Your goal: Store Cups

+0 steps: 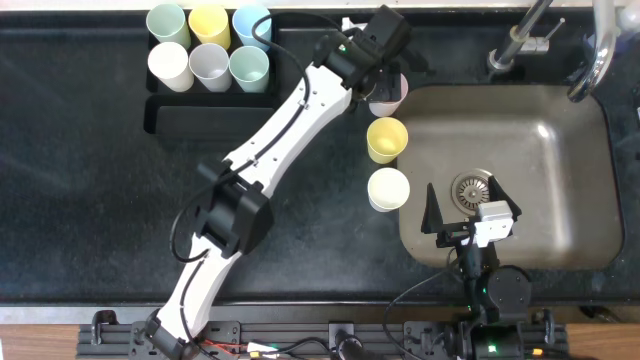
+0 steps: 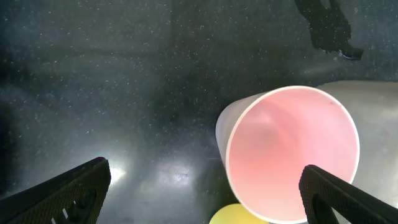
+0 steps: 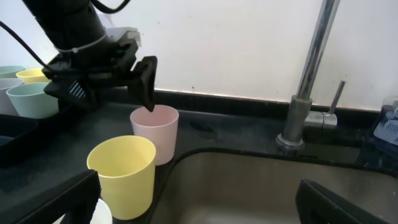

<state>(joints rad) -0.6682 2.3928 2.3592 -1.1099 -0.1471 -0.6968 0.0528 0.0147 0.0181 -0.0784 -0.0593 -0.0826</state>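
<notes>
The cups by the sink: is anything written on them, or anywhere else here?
Pink cup, yellow cup: plain, no writing.
Blue label beyond the faucet: some print, too blurred and cut off to read.
No other readable text.

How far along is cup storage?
Done: six cups sit in the tray. In hand: nothing gripped yet; the open left hand hovers over the pink cup by the sink. Left: pink cup, yellow cup and white cup on the counter. Right hand open over the sink.
</notes>
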